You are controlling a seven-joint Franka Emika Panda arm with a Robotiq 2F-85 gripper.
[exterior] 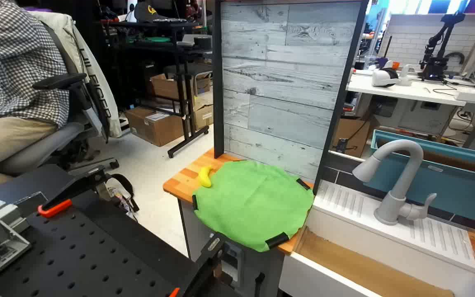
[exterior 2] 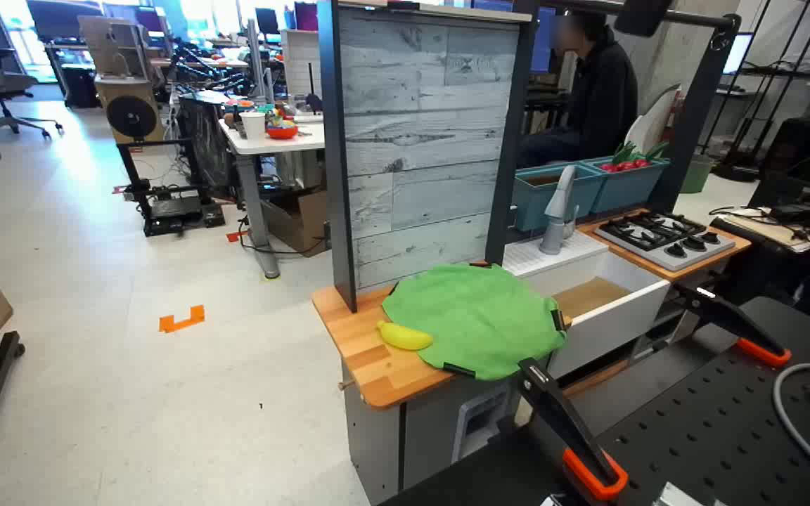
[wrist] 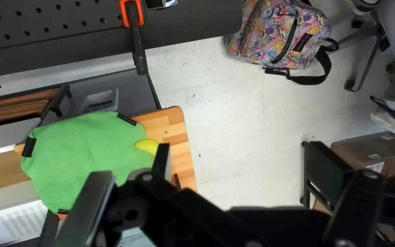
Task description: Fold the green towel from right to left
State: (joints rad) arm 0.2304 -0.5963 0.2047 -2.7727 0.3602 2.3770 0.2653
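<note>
Gripper (wrist: 243,156): fingers are standing spread wide apart; in the wrist view, floor (wrist: 245,116) is showing between them.
Green towel (exterior 2: 482,316): is lying spread out on the wooden tabletop (exterior 2: 377,376), its rim overhanging the edge that is facing the black perforated table (exterior 2: 721,414).
Banana (exterior 2: 406,337): is resting at the towel's border, partly overlapping it.
Plank panel (exterior 2: 426,161): is standing upright just beside the towel.
Sink (exterior 2: 612,323): is adjoining the tabletop.

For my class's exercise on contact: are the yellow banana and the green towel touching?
Touching. The wrist view shows one end of the yellow banana lying on the green towel, with green around that end.
</note>
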